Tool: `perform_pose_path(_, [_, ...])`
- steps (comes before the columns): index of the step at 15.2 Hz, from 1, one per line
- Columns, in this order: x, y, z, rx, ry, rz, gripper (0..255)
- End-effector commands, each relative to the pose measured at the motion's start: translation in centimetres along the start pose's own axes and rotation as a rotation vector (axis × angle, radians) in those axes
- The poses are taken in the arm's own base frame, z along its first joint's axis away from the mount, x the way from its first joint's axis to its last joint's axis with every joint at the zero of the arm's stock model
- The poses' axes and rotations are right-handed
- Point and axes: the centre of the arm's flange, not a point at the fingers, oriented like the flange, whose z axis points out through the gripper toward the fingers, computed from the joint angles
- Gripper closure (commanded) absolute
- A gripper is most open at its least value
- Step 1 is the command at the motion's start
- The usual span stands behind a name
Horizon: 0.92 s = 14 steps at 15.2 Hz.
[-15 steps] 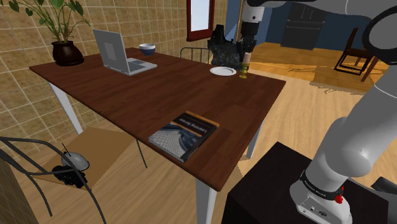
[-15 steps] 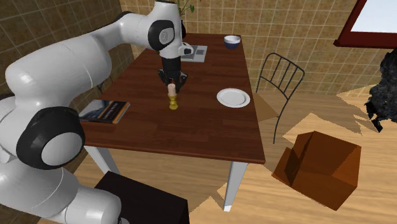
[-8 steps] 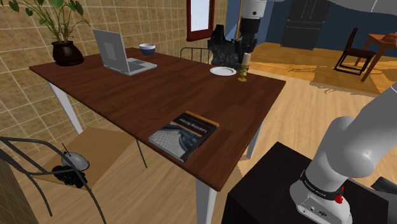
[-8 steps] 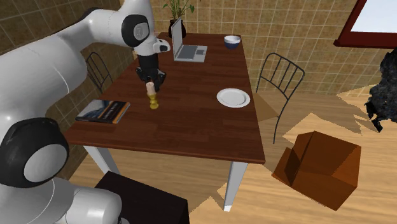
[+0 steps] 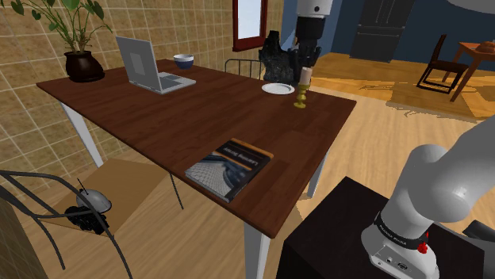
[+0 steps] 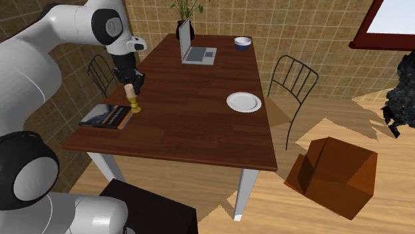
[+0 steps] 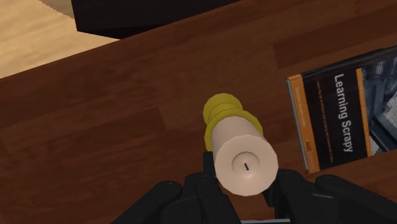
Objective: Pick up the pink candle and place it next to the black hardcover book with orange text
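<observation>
Presently the carrying step is judged near complete: the pale pink candle point(image 7: 245, 162) is clasped in the gripper point(image 7: 245, 182), fingers closed on it, just beside the black book point(image 7: 347, 111) over the table point(image 7: 127, 127), so lowering and release are called for next.

The candle point(image 7: 245, 159) is pale pink, its holder point(image 7: 221, 109) yellow, the gripper point(image 6: 128, 84) all black. The book point(image 7: 347, 111) has a black cover with white lettering, orange bands and a blue-grey line pattern. The table point(image 7: 127, 114) is dark red-brown, wood-grained. In the second exterior view, at three o'clock from the candle, the plate point(image 6: 243, 102) is white. The wall point(image 5: 32, 87) is tan, in square tiles.
</observation>
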Motion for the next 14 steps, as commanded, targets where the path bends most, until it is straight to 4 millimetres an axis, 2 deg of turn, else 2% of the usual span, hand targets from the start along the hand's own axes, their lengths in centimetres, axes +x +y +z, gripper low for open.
perform_pose_path(1, [-1.0, -2.5, -0.4, 0.000, 0.000, 0.001, 255])
perform_pose_path(14, [-9.3, -17.3, -3.3, 0.000, 0.000, 0.001, 255])
